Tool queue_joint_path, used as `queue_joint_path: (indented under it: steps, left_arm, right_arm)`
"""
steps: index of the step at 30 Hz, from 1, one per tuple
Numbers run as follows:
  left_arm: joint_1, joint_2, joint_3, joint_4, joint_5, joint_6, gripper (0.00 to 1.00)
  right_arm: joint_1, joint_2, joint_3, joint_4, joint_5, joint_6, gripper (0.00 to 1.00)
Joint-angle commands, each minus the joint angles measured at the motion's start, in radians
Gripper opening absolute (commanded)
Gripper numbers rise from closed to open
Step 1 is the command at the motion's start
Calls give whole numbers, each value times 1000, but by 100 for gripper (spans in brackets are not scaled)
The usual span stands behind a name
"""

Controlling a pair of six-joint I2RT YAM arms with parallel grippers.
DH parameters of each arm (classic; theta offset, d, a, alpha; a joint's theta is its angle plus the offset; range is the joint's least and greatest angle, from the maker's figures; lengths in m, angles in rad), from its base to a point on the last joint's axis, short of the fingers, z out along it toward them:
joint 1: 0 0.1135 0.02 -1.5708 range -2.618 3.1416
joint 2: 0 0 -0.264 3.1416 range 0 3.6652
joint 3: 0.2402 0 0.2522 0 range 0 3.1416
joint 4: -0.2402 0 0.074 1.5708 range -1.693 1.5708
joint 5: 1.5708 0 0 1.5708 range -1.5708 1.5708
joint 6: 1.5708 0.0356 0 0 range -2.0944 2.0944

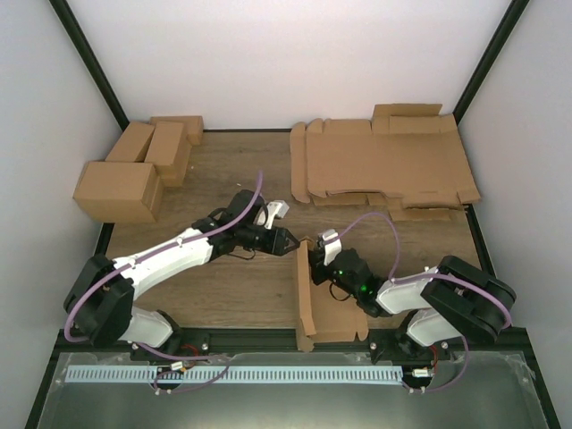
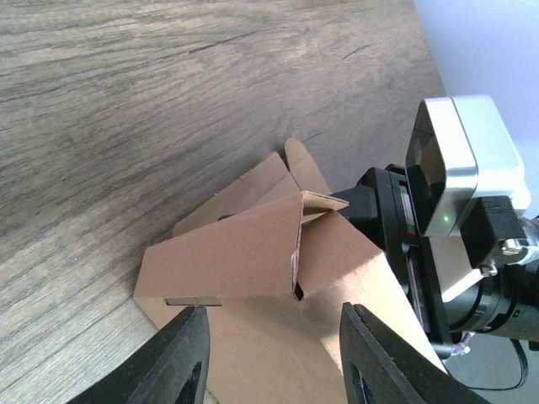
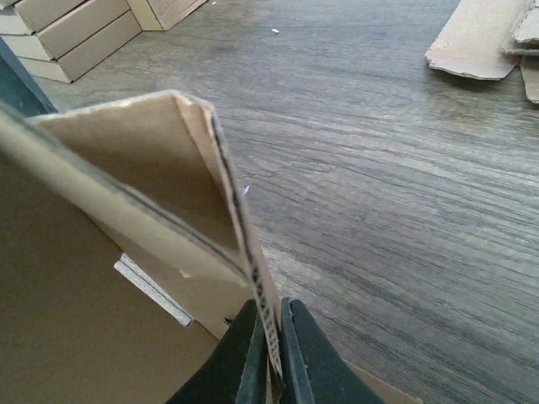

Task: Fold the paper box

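Observation:
The paper box [image 1: 306,299] is a partly folded brown cardboard piece near the table's front middle, with one long wall standing upright. My right gripper [image 1: 315,259] is shut on the top edge of that wall; in the right wrist view the corrugated edge [image 3: 261,295] is pinched at the right gripper [image 3: 271,341]. My left gripper [image 1: 290,239] sits just left of the box's far end. In the left wrist view the left gripper [image 2: 269,353] is open, its fingers [image 2: 181,362] spread in front of a folded flap [image 2: 236,257], holding nothing.
A pile of flat brown sheets [image 1: 384,165] lies at the back right. Several finished brown boxes [image 1: 134,170] stand at the back left. White enclosure walls close the table on three sides, and a black rail [image 1: 268,340] runs along the front.

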Motion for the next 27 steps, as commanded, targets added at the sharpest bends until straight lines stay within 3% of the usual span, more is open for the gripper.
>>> queue_joint_path:
  steps: [1,9,13,19,27]
  left_arm:
    - [-3,7,-9,46,7,-14,45]
    - [-3,61,-17,38,19,-2,39]
    - [-3,39,-23,31,-11,-5,47]
    - [-4,46,-21,11,-21,2,49]
    - [-4,32,-44,-17,-50,11,30]
  right_arm:
    - [13,9,24,-32,11,3,5]
    - [13,6,40,-54,8,-2,4]
    - [16,-1,59,-86,15,-16,2]
    - [77,11,104,-132,86,-43,2]
    - [119,19,119,-157,127,-34,4]
